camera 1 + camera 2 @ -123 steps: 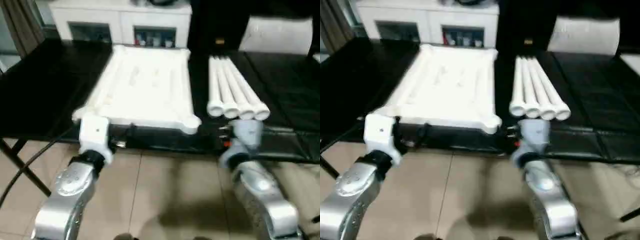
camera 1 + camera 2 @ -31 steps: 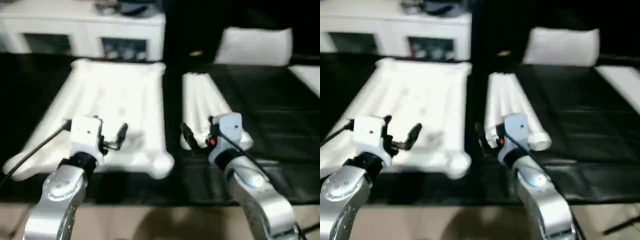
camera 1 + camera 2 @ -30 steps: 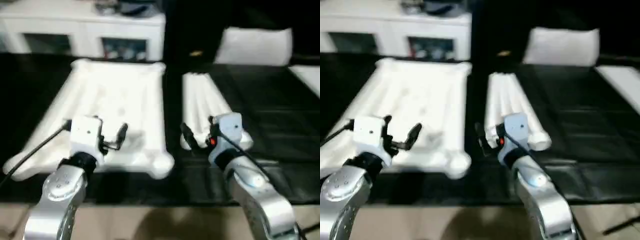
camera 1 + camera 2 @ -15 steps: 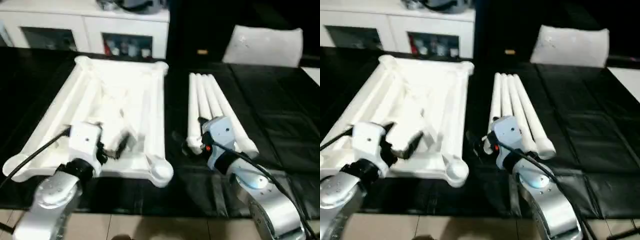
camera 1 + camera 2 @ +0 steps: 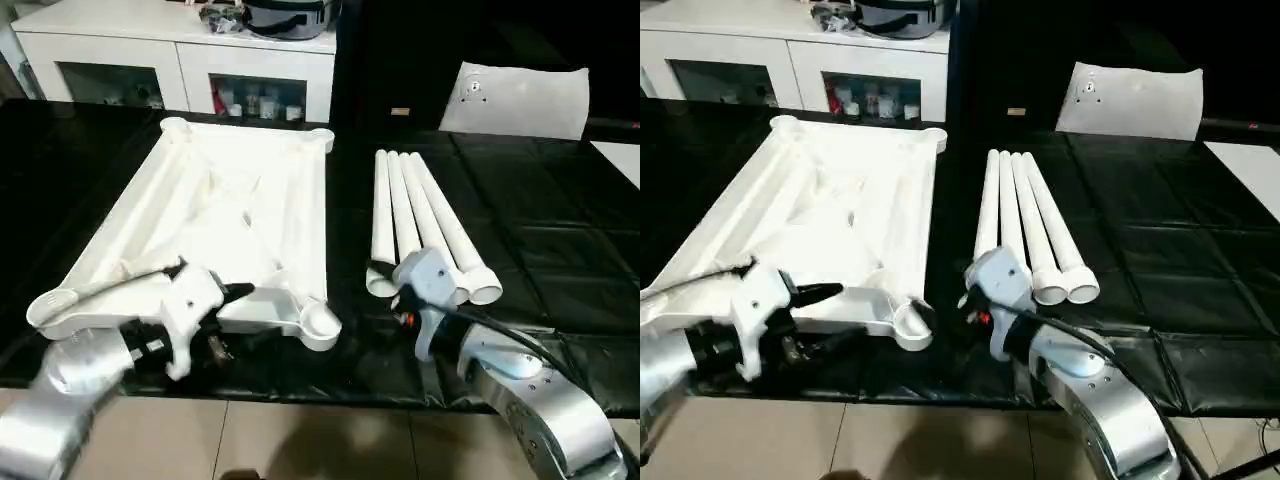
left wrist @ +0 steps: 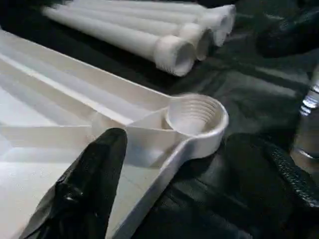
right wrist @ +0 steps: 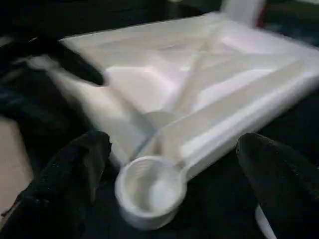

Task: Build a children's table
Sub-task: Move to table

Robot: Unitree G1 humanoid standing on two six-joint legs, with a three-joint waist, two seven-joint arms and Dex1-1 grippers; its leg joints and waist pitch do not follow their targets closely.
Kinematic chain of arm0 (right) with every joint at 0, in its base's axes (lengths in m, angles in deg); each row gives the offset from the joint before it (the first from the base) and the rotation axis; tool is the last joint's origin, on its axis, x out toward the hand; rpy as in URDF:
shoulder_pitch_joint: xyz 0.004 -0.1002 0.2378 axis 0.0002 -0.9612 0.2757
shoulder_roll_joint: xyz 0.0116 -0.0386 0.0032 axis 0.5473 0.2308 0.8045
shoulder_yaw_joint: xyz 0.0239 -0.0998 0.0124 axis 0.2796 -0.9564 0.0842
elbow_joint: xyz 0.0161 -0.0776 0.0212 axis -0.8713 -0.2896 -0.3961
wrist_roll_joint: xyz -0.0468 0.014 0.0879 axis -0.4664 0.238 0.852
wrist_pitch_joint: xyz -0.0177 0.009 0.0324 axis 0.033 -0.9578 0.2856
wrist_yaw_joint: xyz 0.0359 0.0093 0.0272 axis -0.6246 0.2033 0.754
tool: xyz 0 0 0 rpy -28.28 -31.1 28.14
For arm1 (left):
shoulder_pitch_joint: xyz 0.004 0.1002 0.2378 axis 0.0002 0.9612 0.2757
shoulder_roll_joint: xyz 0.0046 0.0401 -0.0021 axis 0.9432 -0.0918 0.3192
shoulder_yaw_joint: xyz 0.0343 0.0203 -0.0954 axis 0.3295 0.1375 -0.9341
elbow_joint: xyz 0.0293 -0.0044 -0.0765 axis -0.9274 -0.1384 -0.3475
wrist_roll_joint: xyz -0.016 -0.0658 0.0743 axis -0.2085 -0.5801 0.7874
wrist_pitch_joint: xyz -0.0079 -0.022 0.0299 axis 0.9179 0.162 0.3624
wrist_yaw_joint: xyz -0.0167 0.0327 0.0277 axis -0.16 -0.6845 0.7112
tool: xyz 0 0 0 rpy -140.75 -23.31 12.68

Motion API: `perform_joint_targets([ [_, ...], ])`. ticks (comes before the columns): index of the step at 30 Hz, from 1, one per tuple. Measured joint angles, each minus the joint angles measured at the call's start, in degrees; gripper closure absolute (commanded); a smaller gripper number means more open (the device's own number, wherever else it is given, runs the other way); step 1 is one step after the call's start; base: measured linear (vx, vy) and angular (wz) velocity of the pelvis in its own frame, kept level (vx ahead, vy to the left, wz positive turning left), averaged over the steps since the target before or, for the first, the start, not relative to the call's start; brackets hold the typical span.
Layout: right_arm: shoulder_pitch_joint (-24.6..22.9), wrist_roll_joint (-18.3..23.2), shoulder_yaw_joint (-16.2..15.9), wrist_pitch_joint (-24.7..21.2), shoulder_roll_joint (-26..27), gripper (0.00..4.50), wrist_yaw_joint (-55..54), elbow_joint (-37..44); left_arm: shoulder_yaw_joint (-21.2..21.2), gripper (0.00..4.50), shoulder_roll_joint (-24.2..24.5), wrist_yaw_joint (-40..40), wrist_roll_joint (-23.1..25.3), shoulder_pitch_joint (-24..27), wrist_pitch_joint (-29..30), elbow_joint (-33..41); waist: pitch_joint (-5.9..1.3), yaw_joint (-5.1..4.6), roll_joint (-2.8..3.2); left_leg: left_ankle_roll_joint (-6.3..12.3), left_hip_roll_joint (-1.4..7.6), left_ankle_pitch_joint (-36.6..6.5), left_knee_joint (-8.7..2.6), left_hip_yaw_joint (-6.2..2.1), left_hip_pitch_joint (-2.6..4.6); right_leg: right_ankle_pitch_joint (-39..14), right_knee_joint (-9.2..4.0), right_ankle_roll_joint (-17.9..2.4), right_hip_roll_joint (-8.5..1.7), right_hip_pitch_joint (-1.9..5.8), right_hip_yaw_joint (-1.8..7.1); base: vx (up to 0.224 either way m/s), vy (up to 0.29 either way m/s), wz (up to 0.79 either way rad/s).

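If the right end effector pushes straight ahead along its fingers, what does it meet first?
Most likely the near corner socket of the children's table, which sits between the right end effector's open fingers in its wrist view. Depth is unclear.

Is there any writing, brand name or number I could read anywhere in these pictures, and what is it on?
No readable text anywhere.
The white tabletop and the four white legs are blank.
The white sheet at the back of the black work table bears a small dark mark, too small to read.
The small items behind the cabinet's glass doors are too small to read.
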Motion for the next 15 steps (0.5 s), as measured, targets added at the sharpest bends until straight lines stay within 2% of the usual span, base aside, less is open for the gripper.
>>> perform_joint_targets([
  [3,0.10,0.71,-0.79,-0.77,-1.32,0.00,2.58,0.08,2.48,1.27,1.36,2.81,1.18,-3.34,0.53,-4.37,-0.04,0.06,0.00,0.26,0.06,0.33,0.00,0.12,-0.32,0.17,-0.01,-0.28,0.02,0.02,0.04,0.017,0.004,-0.01],
  [5,0.20,1.16,-1.13,-1.24,-2.14,0.00,3.84,0.09,4.03,1.54,1.38,4.78,1.72,-5.24,0.89,-6.88,-0.05,0.06,-0.01,0.37,0.06,0.43,0.02,0.18,-0.69,0.17,-0.07,-0.27,0.02,-0.27,0.03,0.000,0.000,0.00],
  [8,0.36,1.18,-1.12,-1.81,-3.06,0.00,4.83,0.12,5.81,1.63,1.37,7.11,2.59,-7.32,0.29,-9.70,-0.08,0.07,-0.04,0.41,0.08,0.42,0.06,0.26,-1.30,0.22,-0.06,-0.21,0.01,-0.88,0.01,0.000,0.000,0.00],
  [15,0.38,1.24,-1.07,-1.85,-3.71,0.00,4.85,0.15,10.49,2.32,1.23,11.68,5.55,-14.79,-3.37,-17.16,-0.05,0.51,0.01,0.36,0.36,0.49,0.03,0.57,-1.16,0.25,0.00,-0.29,0.04,-0.86,-0.04,0.000,0.000,0.00],
])
